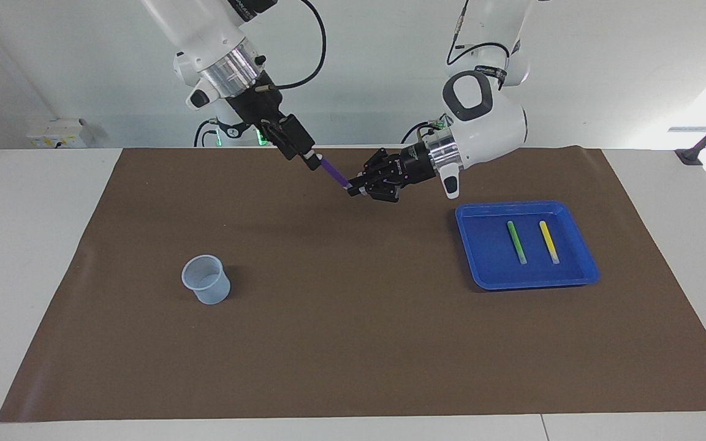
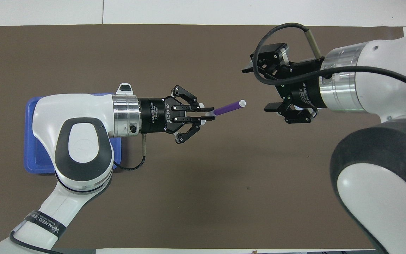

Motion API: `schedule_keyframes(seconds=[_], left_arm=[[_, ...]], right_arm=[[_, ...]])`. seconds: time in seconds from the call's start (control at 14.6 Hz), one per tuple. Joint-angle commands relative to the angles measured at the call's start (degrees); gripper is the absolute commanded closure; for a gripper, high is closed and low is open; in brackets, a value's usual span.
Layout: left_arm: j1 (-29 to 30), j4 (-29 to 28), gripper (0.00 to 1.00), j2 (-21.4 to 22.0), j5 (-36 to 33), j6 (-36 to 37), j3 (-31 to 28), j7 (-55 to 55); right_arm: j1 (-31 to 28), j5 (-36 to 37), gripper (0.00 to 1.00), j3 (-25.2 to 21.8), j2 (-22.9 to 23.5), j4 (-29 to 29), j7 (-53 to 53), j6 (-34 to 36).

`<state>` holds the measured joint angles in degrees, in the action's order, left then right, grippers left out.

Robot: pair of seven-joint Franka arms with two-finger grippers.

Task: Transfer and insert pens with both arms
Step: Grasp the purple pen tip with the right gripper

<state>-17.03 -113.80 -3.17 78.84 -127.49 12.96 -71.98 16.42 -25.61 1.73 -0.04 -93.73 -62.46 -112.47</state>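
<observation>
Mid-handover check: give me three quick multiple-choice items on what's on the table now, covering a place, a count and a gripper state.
1. Where is the clear plastic cup?
A. in the tray
B. on the brown mat, toward the right arm's end
C. in the left gripper

2. How many pens lie in the blue tray?
A. none
B. three
C. two

3. The left gripper is:
A. shut on the purple pen
B. open and empty
C. shut on a green pen

Answers:
1 B, the cup stands alone on the mat.
2 C, only the green pen and the yellow pen lie there.
3 A, its fingertips pinch one end of the pen.
</observation>
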Motion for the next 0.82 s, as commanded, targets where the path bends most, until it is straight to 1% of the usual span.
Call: schedule_keyframes(seconds=[0.0,0.07,0.27,0.41,0.55,0.75], left_arm=[[-0.37,-3.44,1.0,2.9,2.63,-1.27,-0.48,-0.18],[-0.46,-3.62,1.0,3.08,3.33,-1.44,-0.48,-0.1],[-0.54,-3.97,1.0,3.17,3.52,-1.97,-0.48,-0.1],[-0.54,-4.06,1.0,3.17,3.87,-1.97,-0.48,-0.1],[-0.54,-4.15,1.0,3.17,4.04,-2.41,-0.39,-0.1],[-0.54,-4.15,1.0,3.17,4.39,-2.5,-0.48,-0.1]], right_arm=[[0.97,-0.93,0.0,-0.06,-2.41,-4.0,0.49,-1.34],[2.29,-0.93,0.01,-0.14,-2.5,-4.27,0.41,-1.34],[2.65,-0.93,0.02,-0.15,-2.77,-4.53,0.67,-1.26],[3.96,-0.76,0.06,-0.15,-2.68,-4.71,0.84,-1.69],[3.97,-0.58,0.16,-0.15,-2.68,-4.88,2.33,-2.04],[3.97,-0.58,0.38,-0.15,-2.68,-4.97,2.95,-2.13]])
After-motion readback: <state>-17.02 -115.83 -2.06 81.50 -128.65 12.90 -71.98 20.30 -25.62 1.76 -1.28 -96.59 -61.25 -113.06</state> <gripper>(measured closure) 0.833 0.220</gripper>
